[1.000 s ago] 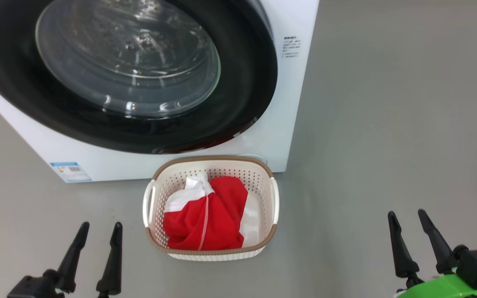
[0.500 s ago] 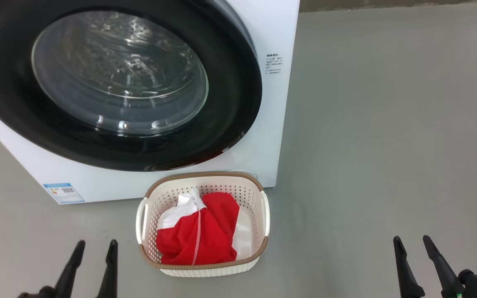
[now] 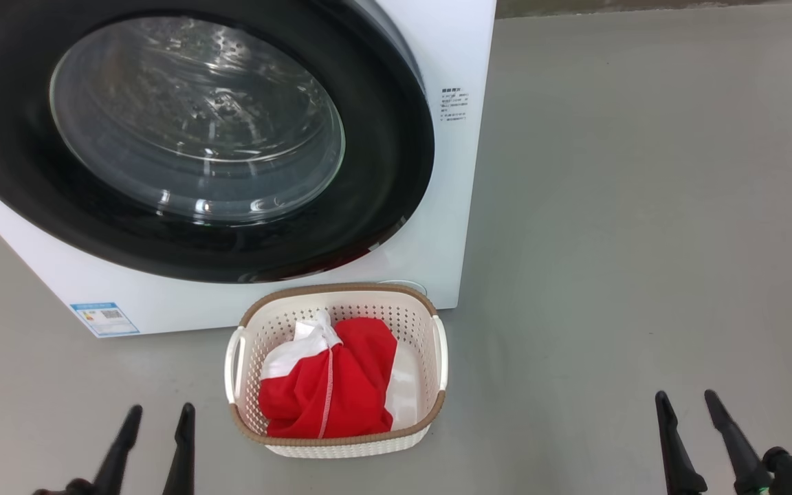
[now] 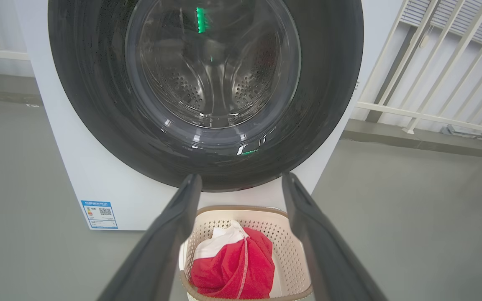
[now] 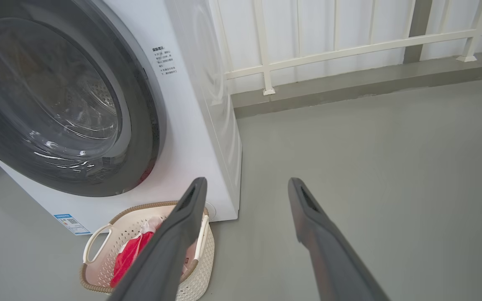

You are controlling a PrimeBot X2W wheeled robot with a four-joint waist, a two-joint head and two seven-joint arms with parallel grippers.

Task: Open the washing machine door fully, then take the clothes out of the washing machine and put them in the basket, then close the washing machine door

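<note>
The white washing machine (image 3: 451, 206) stands ahead with its round black-rimmed door (image 3: 396, 158) shut flat against the front; bare steel drum shows through the glass (image 4: 216, 71). In front of it on the floor sits the cream basket (image 3: 437, 419), holding the red and white clothes (image 3: 348, 385). My left gripper (image 3: 157, 411) is open and empty at the lower left, short of the basket. My right gripper (image 3: 686, 396) is open and empty at the lower right, over bare floor. The basket (image 4: 295, 255) and clothes (image 4: 237, 267) lie between the left fingers (image 4: 174, 225) in the left wrist view.
Grey floor (image 3: 643, 240) spreads wide to the machine's right. A white railing (image 5: 349, 46) on a low kerb runs behind the machine. A blue label sticker (image 3: 104, 318) marks the machine's lower left front.
The head camera has tilted, so the whole scene sits lower in view than a second ago. Both grippers stay open, showing a little lower at the frame's bottom. The basket and the door have not moved.
</note>
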